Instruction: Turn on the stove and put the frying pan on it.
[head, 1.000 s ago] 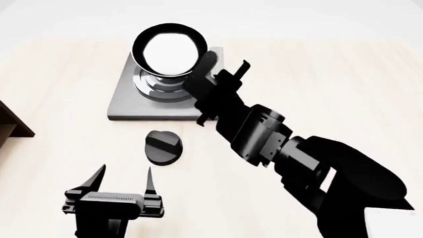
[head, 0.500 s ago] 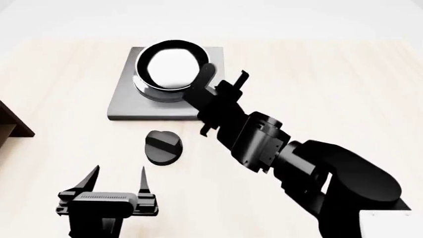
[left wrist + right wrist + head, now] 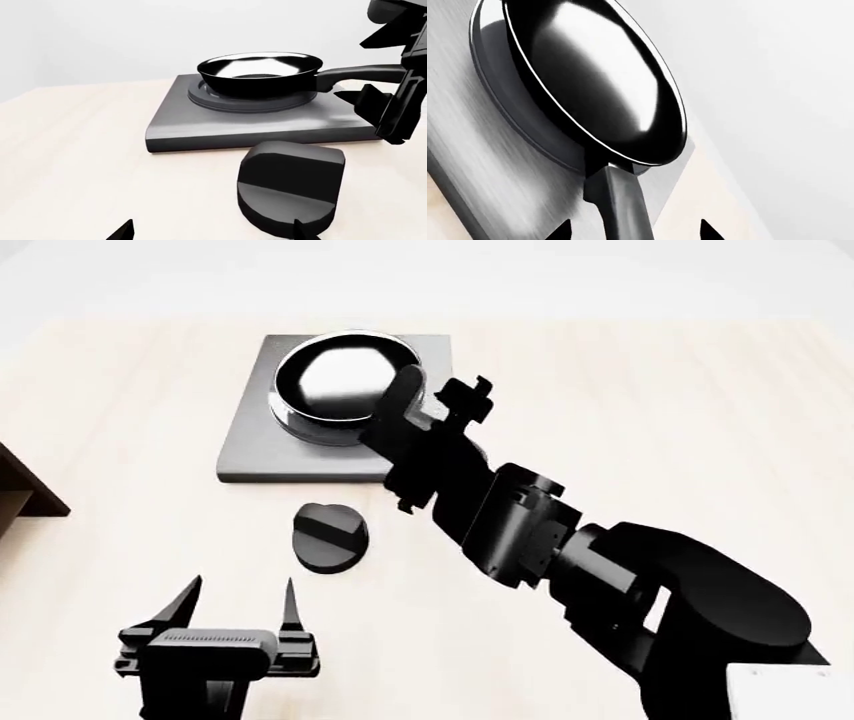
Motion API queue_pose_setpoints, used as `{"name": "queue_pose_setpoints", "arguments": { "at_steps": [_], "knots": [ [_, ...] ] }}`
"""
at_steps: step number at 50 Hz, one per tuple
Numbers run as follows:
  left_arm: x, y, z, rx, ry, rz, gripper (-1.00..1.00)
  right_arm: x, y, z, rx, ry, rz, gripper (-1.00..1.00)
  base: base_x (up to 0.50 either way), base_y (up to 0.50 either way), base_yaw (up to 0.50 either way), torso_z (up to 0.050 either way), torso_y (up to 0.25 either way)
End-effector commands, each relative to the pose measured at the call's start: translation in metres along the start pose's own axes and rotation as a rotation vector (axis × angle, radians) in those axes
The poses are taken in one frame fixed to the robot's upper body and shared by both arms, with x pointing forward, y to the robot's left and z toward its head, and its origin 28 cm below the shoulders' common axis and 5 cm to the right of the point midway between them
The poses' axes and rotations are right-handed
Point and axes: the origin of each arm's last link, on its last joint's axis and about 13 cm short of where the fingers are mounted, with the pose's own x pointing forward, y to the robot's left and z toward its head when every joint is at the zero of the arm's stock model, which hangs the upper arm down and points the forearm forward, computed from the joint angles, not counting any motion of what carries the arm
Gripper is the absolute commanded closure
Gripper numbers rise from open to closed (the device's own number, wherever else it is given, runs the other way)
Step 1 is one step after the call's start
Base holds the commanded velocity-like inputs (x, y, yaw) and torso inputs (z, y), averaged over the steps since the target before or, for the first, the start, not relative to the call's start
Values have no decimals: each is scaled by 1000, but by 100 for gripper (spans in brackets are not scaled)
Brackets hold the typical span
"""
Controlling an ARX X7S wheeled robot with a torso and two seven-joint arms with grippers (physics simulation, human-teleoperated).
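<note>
The frying pan sits level on the ring burner of the stove, its handle pointing toward my right arm. My right gripper straddles the handle with its jaws open; in the right wrist view the handle runs between the fingertips with a gap on each side. The pan and the grey slab fill that view. The round black knob lies on the table in front of the slab. My left gripper stands open just short of the knob, empty.
A brown wooden shelf juts in at the head view's left edge. In the left wrist view the right gripper hangs beside the stove and pan. Pale wooden tabletop surrounds everything.
The pan has come down from a raised, tilted pose to rest on the burner. The right gripper's jaws have spread off the handle. The left gripper has drawn back slightly.
</note>
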Motion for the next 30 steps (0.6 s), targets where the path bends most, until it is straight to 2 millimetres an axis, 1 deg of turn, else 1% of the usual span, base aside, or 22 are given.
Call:
{"name": "queue_pose_setpoints", "arguments": {
  "at_steps": [1, 10, 13, 17, 21, 26, 30],
  "knots": [
    [0, -1, -1, 3, -4, -22, -100, 2, -2, 7, 51, -26, 53, -100, 0, 0, 0, 0, 0],
    [0, -1, 0, 4, -7, -23, -100, 1, -11, 18, 187, -22, 128, -100, 0, 0, 0, 0, 0],
    [0, -2, 1, 6, -11, -22, -100, 1, -17, 23, 230, -26, 150, -100, 0, 0, 0, 0, 0],
    [0, -2, 2, 7, -12, -21, -100, 1, -20, 26, 226, -43, 140, -100, 0, 0, 0, 0, 0],
    [0, -2, 3, 9, -15, -22, -100, 1, -28, 34, 215, -85, 116, -100, 0, 0, 0, 0, 0],
    [0, -2, 3, 6, -18, -25, -100, 1, -34, 37, 205, -99, 102, -100, 0, 0, 0, 0, 0],
    [-1, -3, 3, 4, -17, -28, -100, -10, -39, 34, 195, -115, 93, -100, 0, 0, 0, 0, 0]
  ]
}}
